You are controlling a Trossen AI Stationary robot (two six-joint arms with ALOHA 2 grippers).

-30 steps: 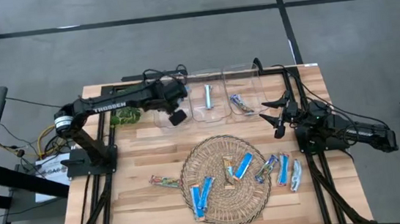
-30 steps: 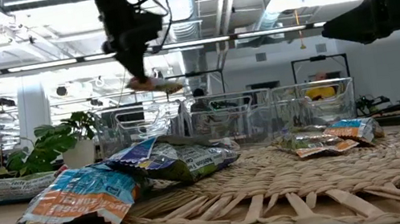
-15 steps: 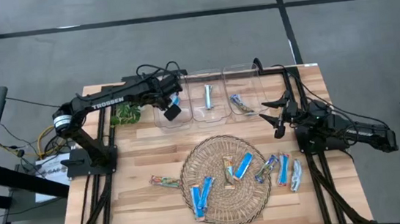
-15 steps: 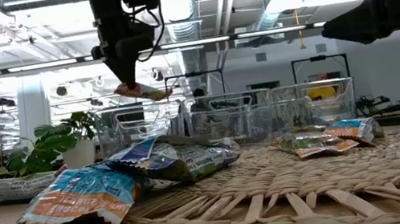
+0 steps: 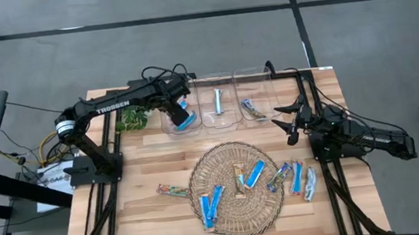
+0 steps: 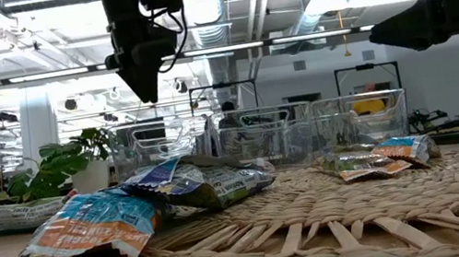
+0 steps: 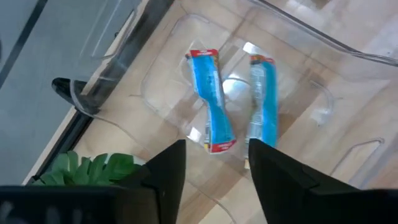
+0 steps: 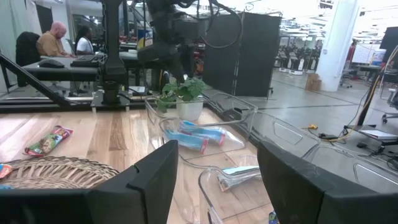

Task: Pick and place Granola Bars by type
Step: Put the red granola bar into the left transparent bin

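Note:
My left gripper (image 5: 180, 111) (image 7: 214, 177) hangs open above the left clear bin (image 5: 170, 125), its fingers pointing steeply down with nothing between them. Two bright blue granola bars (image 7: 210, 99) (image 7: 263, 99) lie flat on that bin's floor. The middle bin holds a pale blue-silver bar (image 5: 218, 100), the right bin a multicoloured one (image 5: 253, 109). Several more bars lie on the round wicker mat (image 5: 238, 211) and on the table to its right (image 5: 302, 178); one multicoloured bar (image 5: 172, 190) lies to its left. My right gripper (image 5: 291, 121) (image 8: 217, 180) waits open at the right.
The three clear bins stand in a row along the far edge. A small green plant (image 5: 131, 123) sits just left of the left bin. Bare wood lies between the bins and the mat. The arms' dark frames run along both table sides.
My left gripper has moved a little toward the far edge, over the left bin, carrying a bar in its fingers. It has then let go: the bar no longer hangs under the fingers and now lies in the bin.

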